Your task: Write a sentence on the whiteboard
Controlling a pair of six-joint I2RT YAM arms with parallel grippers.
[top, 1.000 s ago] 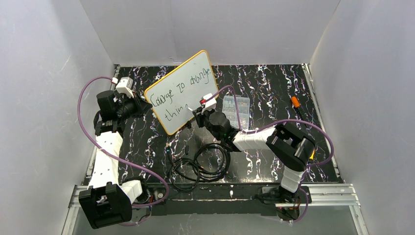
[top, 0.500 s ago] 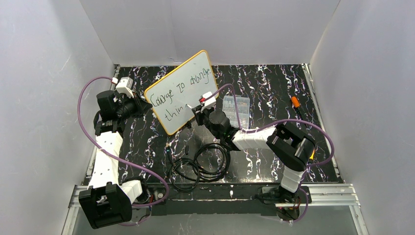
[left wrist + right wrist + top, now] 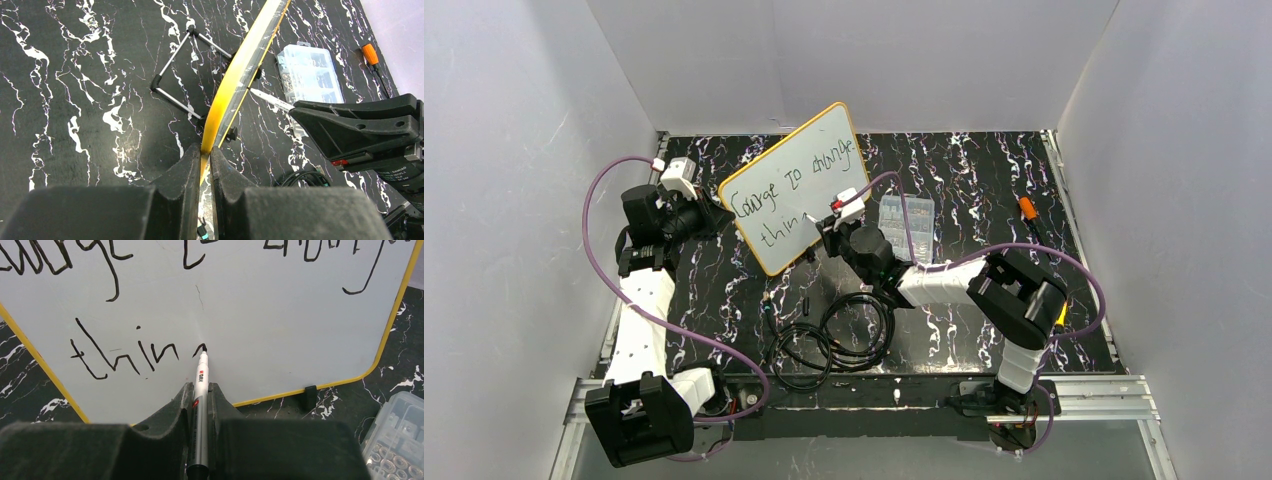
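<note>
The whiteboard (image 3: 799,185), white with a yellow rim, stands tilted on a wire stand at the back left. My left gripper (image 3: 714,215) is shut on its left edge, with the yellow rim (image 3: 235,75) between my fingers. The sentence (image 3: 794,180) reads "Courage to change" above "thin" (image 3: 122,357) and a short fresh stroke. My right gripper (image 3: 824,228) is shut on a silver marker (image 3: 201,390), whose tip touches the board right of "thin". The right gripper (image 3: 357,127) and the marker tip also show in the left wrist view.
A clear plastic parts box (image 3: 906,218) lies right of the board. Coiled black cables (image 3: 829,335) lie near the front centre. An orange-capped tool (image 3: 1027,208) lies at the right. The board's wire stand (image 3: 182,75) rests behind it. White walls enclose the table.
My right gripper has shifted slightly along the board's lower line with the marker. The left arm and the board have not moved.
</note>
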